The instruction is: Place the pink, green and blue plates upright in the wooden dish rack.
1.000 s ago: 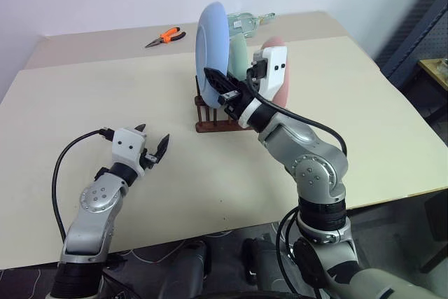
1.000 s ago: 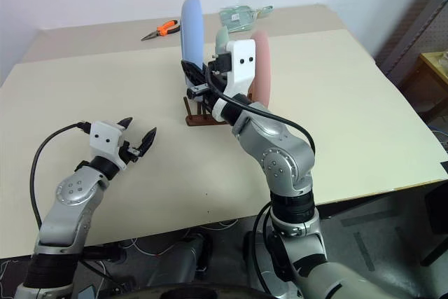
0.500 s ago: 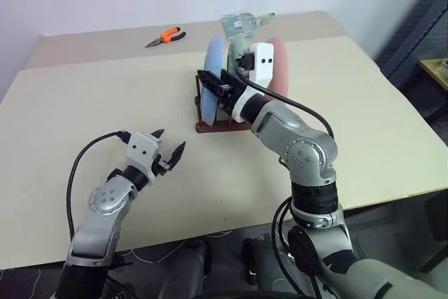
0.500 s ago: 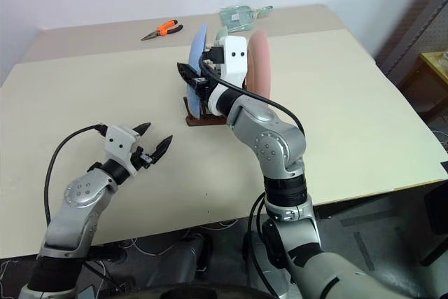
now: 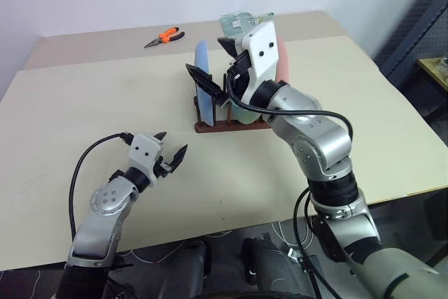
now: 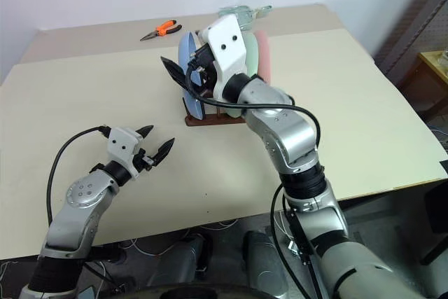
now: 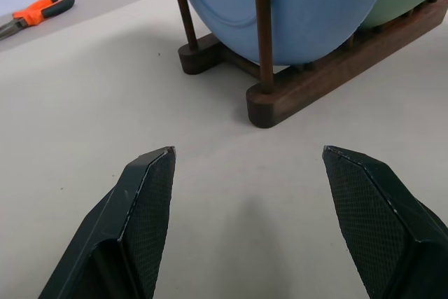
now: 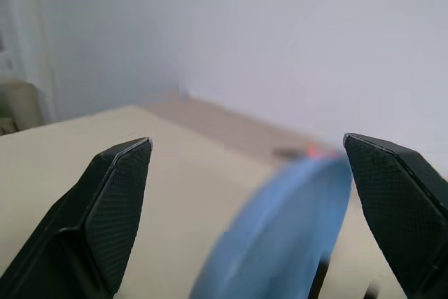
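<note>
Now all three plates stand upright in the wooden dish rack (image 5: 231,125) mid-tabletop (image 5: 84,103): blue plate (image 5: 204,94) leftmost, green plate (image 6: 252,54) in the middle, pink plate (image 6: 264,52) rightmost. Right gripper (image 5: 215,68) hovers above the blue plate, jaws released; left gripper (image 5: 170,146), jaws parted and empty, sits near-left of the rack.

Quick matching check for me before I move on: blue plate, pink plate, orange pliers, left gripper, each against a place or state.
1. blue plate
2. pink plate
3. orange pliers
4. left gripper

a. open over bare table
b. flat at the table's far side
c. rack's left end, upright
d. rack's right end

Pairs: 1-c, 2-d, 3-b, 4-a
</note>
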Controlling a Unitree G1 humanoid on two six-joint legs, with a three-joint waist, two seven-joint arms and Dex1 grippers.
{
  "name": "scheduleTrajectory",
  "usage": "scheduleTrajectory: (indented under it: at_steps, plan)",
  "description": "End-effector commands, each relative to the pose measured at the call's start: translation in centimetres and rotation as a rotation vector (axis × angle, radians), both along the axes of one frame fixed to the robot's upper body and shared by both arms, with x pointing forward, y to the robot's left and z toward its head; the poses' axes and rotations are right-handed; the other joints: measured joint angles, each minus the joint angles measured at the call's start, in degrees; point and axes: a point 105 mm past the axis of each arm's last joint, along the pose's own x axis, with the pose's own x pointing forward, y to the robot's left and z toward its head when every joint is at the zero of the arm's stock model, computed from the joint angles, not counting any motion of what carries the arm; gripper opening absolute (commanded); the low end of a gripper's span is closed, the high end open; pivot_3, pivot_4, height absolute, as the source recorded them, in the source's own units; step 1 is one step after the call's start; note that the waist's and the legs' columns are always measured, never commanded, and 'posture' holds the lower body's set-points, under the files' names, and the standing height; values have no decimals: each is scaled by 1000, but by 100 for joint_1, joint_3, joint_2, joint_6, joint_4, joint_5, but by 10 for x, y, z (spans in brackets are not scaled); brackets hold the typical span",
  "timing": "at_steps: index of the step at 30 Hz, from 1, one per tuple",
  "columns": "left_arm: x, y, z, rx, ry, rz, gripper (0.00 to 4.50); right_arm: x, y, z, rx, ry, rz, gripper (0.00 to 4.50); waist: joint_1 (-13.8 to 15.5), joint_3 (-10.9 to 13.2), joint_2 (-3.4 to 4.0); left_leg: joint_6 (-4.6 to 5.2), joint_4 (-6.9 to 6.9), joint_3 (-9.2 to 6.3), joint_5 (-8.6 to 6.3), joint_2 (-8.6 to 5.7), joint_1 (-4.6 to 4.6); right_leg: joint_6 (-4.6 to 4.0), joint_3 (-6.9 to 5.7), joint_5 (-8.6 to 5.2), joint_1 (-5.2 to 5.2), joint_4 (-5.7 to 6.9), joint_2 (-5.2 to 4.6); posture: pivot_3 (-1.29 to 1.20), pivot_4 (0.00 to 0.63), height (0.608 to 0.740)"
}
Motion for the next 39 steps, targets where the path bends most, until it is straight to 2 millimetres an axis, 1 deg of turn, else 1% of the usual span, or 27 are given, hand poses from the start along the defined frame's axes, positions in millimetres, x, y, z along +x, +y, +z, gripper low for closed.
scheduleTrajectory:
  at_steps: [1, 2, 3, 4, 5, 7, 9, 11, 12, 14, 15, 18, 21, 27, 30, 35, 39]
  plan:
    - [0, -4, 9, -2, -37, -17, 3455, -15, -5, 27, -3, -153, 40, 4478, 8, 0, 0, 0, 0, 0, 0, 0, 0, 0, 0, 0, 0, 0, 0, 0, 150, 729]
    - [0, -4, 8, -3, -35, -19, 3455, -16, -14, 33, -14, -187, 37, 4478, 14, 0, 0, 0, 2, -1, 0, 0, 0, 0, -1, 0, 1, 0, 0, 0, 150, 729]
    - [0, -5, 8, -7, -32, -28, 3455, -17, -25, 35, -37, -208, 42, 4239, 31, 1, -1, 0, 2, -1, 0, 0, 0, 0, -1, 0, 2, -1, -1, 0, 150, 729]
    - [-1, -7, 8, -12, -26, -41, 3455, -18, -37, 33, -81, -212, 48, 3941, 47, 2, -1, 1, 6, -2, 0, -1, -2, 0, -5, 0, 5, -3, -3, 0, 150, 729]
    - [-1, -8, 8, -16, -23, -51, 3455, -19, -44, 30, -112, -207, 54, 3598, 65, 3, -1, 2, 10, -3, -1, -2, -3, 0, -9, 0, 10, -7, -7, 0, 150, 729]
    - [-3, -13, 6, -23, -2, -92, 3455, -20, -60, 21, -200, -206, 34, 2570, 92, 3, -2, 7, 13, -3, -4, -2, -3, 1, -11, 0, 17, -15, -9, 0, 150, 729]
    - [-6, -23, 5, -24, 22, -161, 3455, -21, -83, 8, -310, -183, -6, 1525, 115, 3, -1, 9, 11, -3, -5, 0, -2, 0, -11, -1, 18, -19, -8, 0, 150, 729]
    - [-8, -30, 3, -26, 39, -206, 3455, -26, -97, -7, -411, -145, -13, 434, 137, 4, 0, 10, 9, -3, -6, 1, -2, -7, -11, -7, 19, -21, -8, 0, 150, 729]
    - [-8, -33, 3, -28, 46, -220, 3455, -30, -101, -16, -467, -135, -7, 24, 145, 5, 2, 10, 10, -3, -6, 1, -3, -14, -11, -11, 19, -22, -9, 0, 150, 729]
    - [-8, -40, 2, -34, 58, -258, 3455, -37, -107, -35, -577, -114, -7, 24, 148, 5, 2, 10, 11, -2, -6, 2, -5, -15, -11, -12, 20, -26, -9, 0, 150, 729]
    - [-9, -43, 2, -37, 63, -274, 3455, -37, -110, -41, -609, -110, -17, 24, 141, 5, 2, 10, 11, -2, -6, 4, -5, -15, -11, -12, 22, -31, -9, 0, 150, 729]
    - [-11, -52, 4, -37, 69, -326, 3455, -34, -111, -59, -657, -90, -49, 24, 122, 5, 2, 10, 12, 4, -6, 10, -2, -16, -12, -12, 26, -39, -8, 0, 150, 729]
    - [-10, -53, 4, -37, 71, -330, 3455, -25, -111, -71, -693, -73, -97, 24, 144, 6, 3, 10, 12, 4, -6, 11, -3, -16, -14, -12, 26, -43, -8, 0, 150, 729]
    - [-14, -52, 2, -31, 80, -323, 3455, -12, -114, -84, -742, -68, -157, 24, 154, 6, 3, 14, 14, 3, -8, 10, -4, -16, -15, -12, 39, -66, -8, 0, 150, 729]
    - [-16, -49, 0, -27, 86, -308, 3455, -9, -117, -87, -761, -72, -170, 24, 155, 6, 3, 17, 14, 3, -10, 10, -4, -15, -14, -12, 40, -72, -9, 0, 150, 729]
    - [-17, -47, -1, -22, 89, -300, 3455, -8, -117, -91, -789, -79, -162, 24, 154, 6, 3, 17, 14, 3, -10, 10, -4, -15, -15, -11, 41, -72, -8, 0, 150, 729]
    - [-17, -47, -2, -18, 93, -300, 3455, -10, -124, -94, -814, -66, -165, 24, 155, 6, 3, 17, 15, 3, -10, 10, -3, -15, -15, -11, 41, -72, -8, 0, 150, 729]
